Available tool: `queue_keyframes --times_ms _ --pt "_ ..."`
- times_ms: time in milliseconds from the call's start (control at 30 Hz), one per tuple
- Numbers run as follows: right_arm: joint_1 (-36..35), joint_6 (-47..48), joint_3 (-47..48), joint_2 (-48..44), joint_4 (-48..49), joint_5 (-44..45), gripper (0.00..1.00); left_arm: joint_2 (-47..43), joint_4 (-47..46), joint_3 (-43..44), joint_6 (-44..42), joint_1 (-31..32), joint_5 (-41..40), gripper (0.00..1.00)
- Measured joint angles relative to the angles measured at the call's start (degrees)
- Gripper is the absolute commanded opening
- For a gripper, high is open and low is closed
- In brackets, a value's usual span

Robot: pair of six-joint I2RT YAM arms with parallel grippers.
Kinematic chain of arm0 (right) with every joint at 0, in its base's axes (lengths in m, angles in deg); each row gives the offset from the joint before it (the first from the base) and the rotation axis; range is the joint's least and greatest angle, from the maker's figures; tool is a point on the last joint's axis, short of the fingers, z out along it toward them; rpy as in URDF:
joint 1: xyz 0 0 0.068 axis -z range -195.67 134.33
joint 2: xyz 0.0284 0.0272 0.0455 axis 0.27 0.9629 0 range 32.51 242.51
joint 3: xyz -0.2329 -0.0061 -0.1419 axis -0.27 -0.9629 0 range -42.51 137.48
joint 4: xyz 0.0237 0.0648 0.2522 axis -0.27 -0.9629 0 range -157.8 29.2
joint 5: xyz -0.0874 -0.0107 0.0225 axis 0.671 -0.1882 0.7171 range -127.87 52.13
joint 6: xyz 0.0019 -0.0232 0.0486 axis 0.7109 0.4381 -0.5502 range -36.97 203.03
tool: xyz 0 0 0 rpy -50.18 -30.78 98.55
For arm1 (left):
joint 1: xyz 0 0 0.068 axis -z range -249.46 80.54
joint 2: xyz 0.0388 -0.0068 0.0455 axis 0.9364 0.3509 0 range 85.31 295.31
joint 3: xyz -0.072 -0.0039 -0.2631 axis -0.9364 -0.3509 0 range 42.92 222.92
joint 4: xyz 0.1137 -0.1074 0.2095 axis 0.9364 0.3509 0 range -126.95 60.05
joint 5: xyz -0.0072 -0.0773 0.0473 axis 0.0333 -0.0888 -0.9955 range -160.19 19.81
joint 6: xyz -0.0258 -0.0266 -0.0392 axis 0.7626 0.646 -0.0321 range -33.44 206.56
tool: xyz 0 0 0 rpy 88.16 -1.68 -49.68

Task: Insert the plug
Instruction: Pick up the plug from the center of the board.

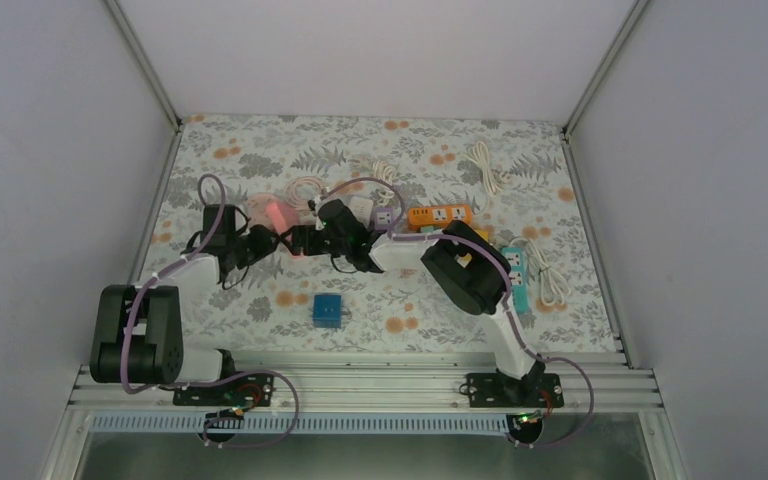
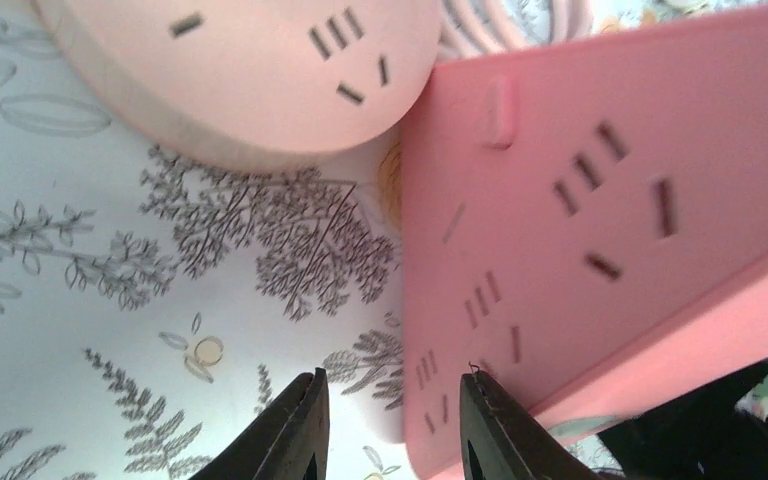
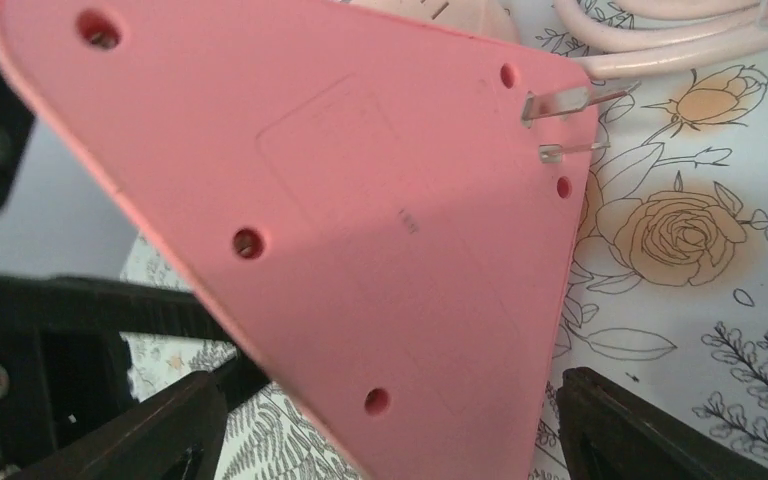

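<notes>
Between the wide-open jaws of my right gripper [image 3: 390, 400] sits the pink power strip [image 3: 360, 220], underside facing me; left gripper [image 2: 392, 385], part open at the strip's edge.

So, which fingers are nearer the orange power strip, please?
Right. The right fingers sit left of the orange power strip; the left fingers are farther left, at the pink strip.

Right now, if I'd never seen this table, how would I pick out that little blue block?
Start at the flowered table and look toward its near edge, a little left of the middle. There the blue block lies alone, nothing touching it. It is small, squarish and solid blue, unlike the long pink strip, orange strip and teal strip farther back.
</notes>
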Motion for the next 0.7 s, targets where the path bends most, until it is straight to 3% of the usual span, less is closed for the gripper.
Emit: queue_keyframes --times_ms 400,700 --pt "-4.2 10.3 3.7 -2.2 -10.5 13.1 0.81 -2.4 3.4 5.2 -0.5 0.0 -4.3 0.36" --pt "-8.1 14.0 14.8 2.1 -16.2 24.7 0.74 -4.4 5.9 9.0 -0.6 0.0 -9.0 0.36"
